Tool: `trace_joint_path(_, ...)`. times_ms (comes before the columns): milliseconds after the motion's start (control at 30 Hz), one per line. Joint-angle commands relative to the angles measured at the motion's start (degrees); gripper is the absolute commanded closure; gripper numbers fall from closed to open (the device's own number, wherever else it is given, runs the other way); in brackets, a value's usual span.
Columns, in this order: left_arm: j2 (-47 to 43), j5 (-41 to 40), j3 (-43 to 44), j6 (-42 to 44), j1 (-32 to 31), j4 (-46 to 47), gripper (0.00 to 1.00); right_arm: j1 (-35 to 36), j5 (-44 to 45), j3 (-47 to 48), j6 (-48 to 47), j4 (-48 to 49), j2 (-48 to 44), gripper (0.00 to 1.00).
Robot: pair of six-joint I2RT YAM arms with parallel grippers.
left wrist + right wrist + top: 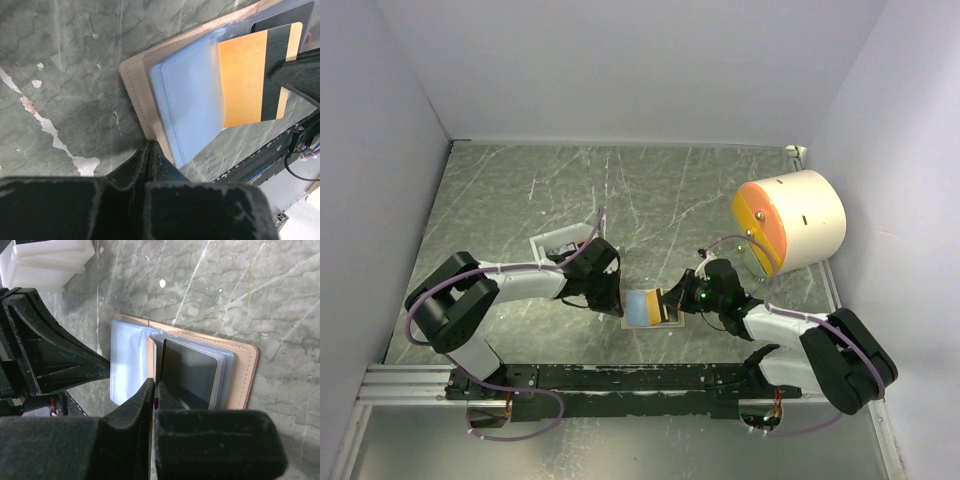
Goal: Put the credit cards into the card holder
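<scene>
- The card holder (135, 85) lies open and flat on the table (650, 190), between the two grippers. In the top view its long axis runs from left to right.
- Inside the tan cover are pale blue plastic sleeves (190, 100), spread like pages.
- One sleeve on the right half holds a black card (189, 372), which lies flat and fully inside.
- An orange card (247, 80) with a black stripe lies over the right half. Its left edge looks hazy, as if it is just under a sleeve's mouth. The striped side points to the right arm and the plain side points into the holder.
- The right gripper (154, 387) has its fingers pressed closed on this orange card, which is seen edge-on as a thin line between them.
- The left gripper (148, 146) also has its fingers together, with the tips touching the holder's left edge. I cannot tell whether they pinch the cover or only press on it.
- A white tray (560, 243) stands behind the left arm, and its contents are hidden.
- A big round drum (790, 222) with an orange face stands at the far right.
</scene>
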Motion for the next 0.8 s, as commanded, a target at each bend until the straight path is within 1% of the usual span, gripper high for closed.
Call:
trace_joint_path(0,2.45,-2.71,0.50,-0.35,-1.26,-0.49,0.93,-0.36,0.27,-0.34,-0.32,2.45,2.30,1.00)
trace_joint_path(200,2.87,-2.96,0.76,-0.65,-1.65,-0.88,0.93,-0.35,-0.72,-1.68,2.05,8.04,4.42,1.00)
trace_joint_path(367,2.81,-1.97,-0.11,-1.64,-2.12,0.56,0.93,-0.35,-1.19,-1.97,3.05,8.81,6.17,1.00)
trace_joint_path(400,2.82,-2.18,-0.05,-1.74,-2.15,0.54,0.93,-0.35,-1.26,-2.01,3.16,8.42,6.30,0.98)
trace_joint_path(433,2.88,-2.38,0.10,-1.75,-2.25,0.36,0.93,-0.35,-1.08,-1.99,3.28,7.73,6.10,0.95)
trace_joint_path(500,2.82,-2.73,0.27,-1.67,-2.24,0.01,0.93,-0.35,-0.31,-1.70,3.04,5.30,5.21,0.86)
trace_joint_path(600,2.60,-2.96,0.17,-1.88,-2.32,0.08,0.93,-0.28,1.97,0.37,0.56,-2.41,3.54,0.73)
trace_joint_path(700,2.24,-3.26,-0.29,-2.23,-2.26,0.25,0.93,-0.26,5.35,3.57,-2.46,-11.13,2.08,0.63)
trace_joint_path(767,2.01,-3.32,-0.50,-2.36,-2.29,0.56,0.93,-0.26,6.67,5.15,-3.76,-14.93,1.19,0.59)
